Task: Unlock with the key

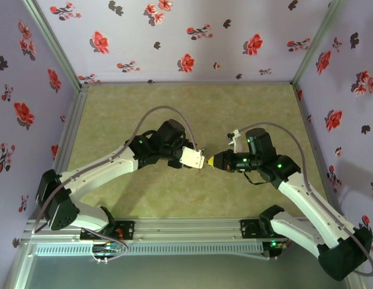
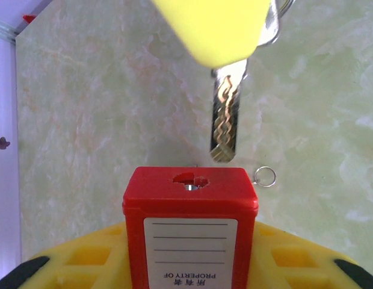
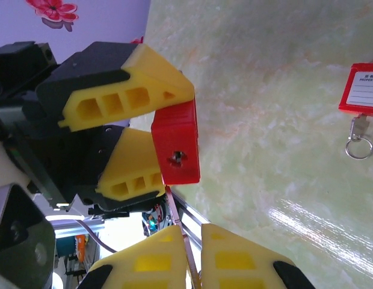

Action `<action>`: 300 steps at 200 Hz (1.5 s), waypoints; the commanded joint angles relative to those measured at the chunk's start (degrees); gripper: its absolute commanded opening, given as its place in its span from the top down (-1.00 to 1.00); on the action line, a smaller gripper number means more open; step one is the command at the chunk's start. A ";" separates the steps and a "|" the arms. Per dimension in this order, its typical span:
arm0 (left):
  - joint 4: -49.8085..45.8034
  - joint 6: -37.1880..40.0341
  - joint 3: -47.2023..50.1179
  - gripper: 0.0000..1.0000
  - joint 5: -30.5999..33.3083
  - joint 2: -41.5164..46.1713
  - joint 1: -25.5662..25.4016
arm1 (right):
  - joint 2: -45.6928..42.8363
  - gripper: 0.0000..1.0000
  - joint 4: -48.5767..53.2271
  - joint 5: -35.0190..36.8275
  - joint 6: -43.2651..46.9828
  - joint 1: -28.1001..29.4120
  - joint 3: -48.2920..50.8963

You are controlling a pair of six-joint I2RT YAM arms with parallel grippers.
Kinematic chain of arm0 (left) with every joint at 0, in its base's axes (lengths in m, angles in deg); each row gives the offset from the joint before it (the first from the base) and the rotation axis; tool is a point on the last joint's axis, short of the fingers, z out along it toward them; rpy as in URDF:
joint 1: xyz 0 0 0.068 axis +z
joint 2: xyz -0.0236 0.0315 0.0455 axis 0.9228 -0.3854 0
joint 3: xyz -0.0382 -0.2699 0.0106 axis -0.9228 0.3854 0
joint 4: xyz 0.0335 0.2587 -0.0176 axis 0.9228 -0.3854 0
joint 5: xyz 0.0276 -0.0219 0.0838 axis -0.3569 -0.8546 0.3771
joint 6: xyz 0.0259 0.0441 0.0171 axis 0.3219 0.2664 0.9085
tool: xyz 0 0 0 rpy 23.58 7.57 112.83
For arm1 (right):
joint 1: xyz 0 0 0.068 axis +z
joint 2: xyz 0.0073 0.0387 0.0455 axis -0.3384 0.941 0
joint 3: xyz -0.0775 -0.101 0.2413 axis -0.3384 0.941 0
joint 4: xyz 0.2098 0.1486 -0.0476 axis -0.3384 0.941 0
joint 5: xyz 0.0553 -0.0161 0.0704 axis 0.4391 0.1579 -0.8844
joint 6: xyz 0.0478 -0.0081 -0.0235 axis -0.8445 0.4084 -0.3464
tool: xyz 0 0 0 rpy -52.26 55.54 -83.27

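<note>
seen from above, 2 arms nose to nose over the pale green marbled tabletop (image 1: 144, 114), yellow tips almost touching at the middle. small green lights (image 1: 140, 142) lit on both arms. left jaws partway open and clamped around a small red square-bodied plastic padlock (image 2: 190, 201), squeezed between 2 yellow ribbed fingers (image 3: 150, 69), keyhole (image 2: 189, 179) face turned out toward the right arm. white label on the padlock's side, ruled lines and "property of" upside down in the left wrist view. right jaws all but closed, pinching a small silvery metal key (image 2: 225, 123) with a wavy groove down its blade. blade poking out past the right arm's yellow fingertips (image 3: 234, 259), aimed at the padlock. in the left wrist view, tip of the key just short of the keyhole face and a little off to 1 side of the slot, not in it. in the right wrist view, key edge-on, a thin strip between the 2 fingers, tip right at the lower edge of the red body, just below the slot. touching or just apart there? cannot tell. well off to the side, lying flat on the tabletop, a 2nd red padlock (image 3: 362, 84) with a white label, a short metal piece and a silver ring (image 3: 359, 146) at its end. all round, lilac walls (image 1: 174, 36) with a red flower print.
</note>
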 commanded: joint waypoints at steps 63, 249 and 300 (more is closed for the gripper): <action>0.58 0.66 -0.74 1.00 0.84 0.79 -2.39 | 0.30 1.00 -2.05 2.55 -0.18 0.15 2.02; 12.02 0.49 1.87 1.00 4.05 -0.28 -6.69 | 4.39 1.00 -1.81 0.09 -1.47 0.19 -0.73; 2.31 -4.05 -5.87 1.00 -6.40 -1.66 -6.61 | 7.71 1.00 9.51 5.43 12.68 1.34 -6.07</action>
